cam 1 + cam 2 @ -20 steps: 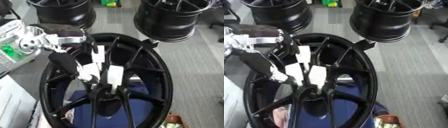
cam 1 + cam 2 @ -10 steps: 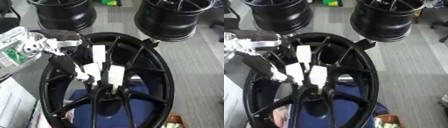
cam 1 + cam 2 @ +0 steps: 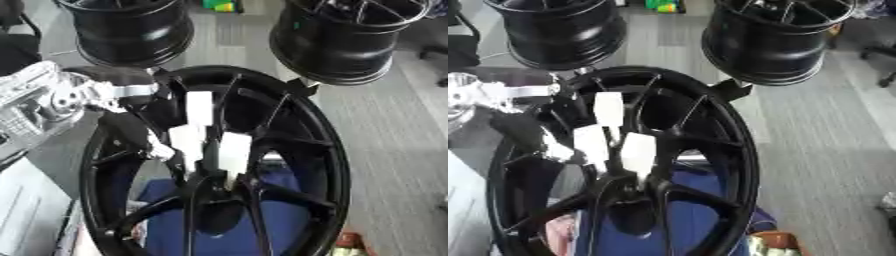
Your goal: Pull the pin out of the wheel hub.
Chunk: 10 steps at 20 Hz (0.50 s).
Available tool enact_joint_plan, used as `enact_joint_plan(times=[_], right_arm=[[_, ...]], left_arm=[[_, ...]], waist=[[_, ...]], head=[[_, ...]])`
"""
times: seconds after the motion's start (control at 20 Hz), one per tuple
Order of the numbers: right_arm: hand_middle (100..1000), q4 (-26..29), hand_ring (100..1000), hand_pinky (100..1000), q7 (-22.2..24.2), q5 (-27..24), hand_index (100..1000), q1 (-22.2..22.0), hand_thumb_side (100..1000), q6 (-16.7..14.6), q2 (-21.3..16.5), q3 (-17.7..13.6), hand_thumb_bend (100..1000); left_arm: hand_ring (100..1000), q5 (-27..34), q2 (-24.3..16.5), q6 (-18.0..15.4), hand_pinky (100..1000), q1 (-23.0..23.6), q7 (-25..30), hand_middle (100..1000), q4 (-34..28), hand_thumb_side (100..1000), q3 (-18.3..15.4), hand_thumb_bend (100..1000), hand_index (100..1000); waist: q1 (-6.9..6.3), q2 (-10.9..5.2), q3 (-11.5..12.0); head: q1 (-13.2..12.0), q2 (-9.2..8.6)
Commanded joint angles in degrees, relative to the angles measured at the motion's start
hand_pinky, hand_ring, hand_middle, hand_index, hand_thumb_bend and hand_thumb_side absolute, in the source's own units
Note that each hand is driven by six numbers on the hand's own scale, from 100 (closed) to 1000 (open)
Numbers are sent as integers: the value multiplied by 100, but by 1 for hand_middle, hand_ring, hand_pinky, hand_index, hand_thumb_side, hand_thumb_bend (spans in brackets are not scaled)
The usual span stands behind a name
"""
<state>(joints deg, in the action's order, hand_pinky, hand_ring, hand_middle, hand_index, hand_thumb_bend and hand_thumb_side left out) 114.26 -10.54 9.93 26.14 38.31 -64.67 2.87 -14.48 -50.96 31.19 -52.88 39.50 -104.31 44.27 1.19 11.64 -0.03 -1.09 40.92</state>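
Black spoked wheel hub (image 3: 262, 165) filling the lower centre, over blue cloth (image 3: 280, 210). Pin not discernible. Left hand (image 3: 188, 145) reaching in from nine o'clock, black fingers (image 3: 199, 107) near the hub centre; grasp impossible to tell. No readable writing. Two black rims (image 3: 350, 37) at twelve o'clock. Little changed from before.

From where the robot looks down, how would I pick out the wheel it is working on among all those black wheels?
Ignore the two black rims standing on the grey floor at the far side. The big spoked wheel fills the middle of the view, nearest the camera. Only this one has the robot's left hand, with its black fingers, reaching down to the centre.
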Motion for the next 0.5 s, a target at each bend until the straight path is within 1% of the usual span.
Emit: enact_joint_plan(times=[0.05,0.3,0.5], right_arm=[[745,33,771,886,-66,-47,860,28,100,18,-104,-90,100],[744,33,769,886,-130,-80,860,8,100,31,-76,-97,100],[744,33,769,887,-147,-97,860,-36,100,85,-70,-94,100]], left_arm=[[709,73,-40,897,706,-52,840,645,2,547,-80,603,782],[704,142,6,917,702,-62,810,642,-18,548,-86,603,779],[708,169,61,857,702,-105,744,677,-93,551,-95,598,801]], waist=[[7,-75,-14],[8,-75,-12],[11,-77,-13]], head=[[-16,-67],[-22,-78],[-13,-89]])
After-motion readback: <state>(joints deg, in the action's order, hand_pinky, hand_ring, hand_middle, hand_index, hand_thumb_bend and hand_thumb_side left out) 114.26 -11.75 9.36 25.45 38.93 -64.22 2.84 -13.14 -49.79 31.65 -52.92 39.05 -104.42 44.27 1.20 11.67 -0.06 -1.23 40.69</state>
